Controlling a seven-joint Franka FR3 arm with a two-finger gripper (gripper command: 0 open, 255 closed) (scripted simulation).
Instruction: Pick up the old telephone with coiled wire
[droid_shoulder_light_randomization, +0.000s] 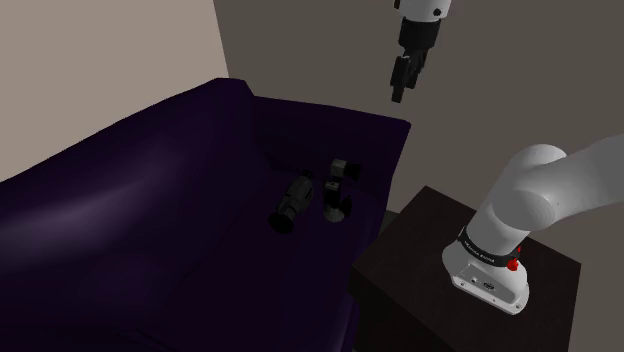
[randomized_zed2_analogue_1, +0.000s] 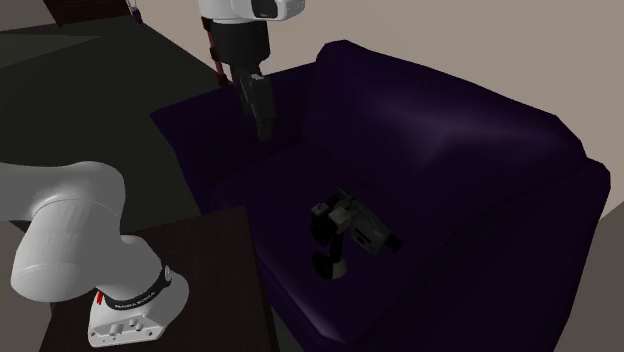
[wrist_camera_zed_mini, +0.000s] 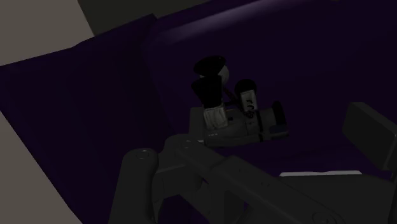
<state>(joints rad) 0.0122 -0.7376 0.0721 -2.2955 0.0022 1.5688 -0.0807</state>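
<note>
The telephone (randomized_zed2_analogue_1: 348, 226) is noted on the seat of the dark purple sofa (randomized_zed2_analogue_1: 450, 130), near the seat's front edge, and is not held. The gripper (droid_shoulder_light_randomization: 399, 90) is recorded high above the sofa and well apart from the telephone, pointed downward; whether it is open or closed cannot be told. The approach step is judged to be in hand. A descent toward the telephone is called for, with the gripper opened wide enough to be closed about its body.

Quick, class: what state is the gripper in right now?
Gripper: open or shut cannot be told; not holding the telephone, which lies on the sofa.
</note>
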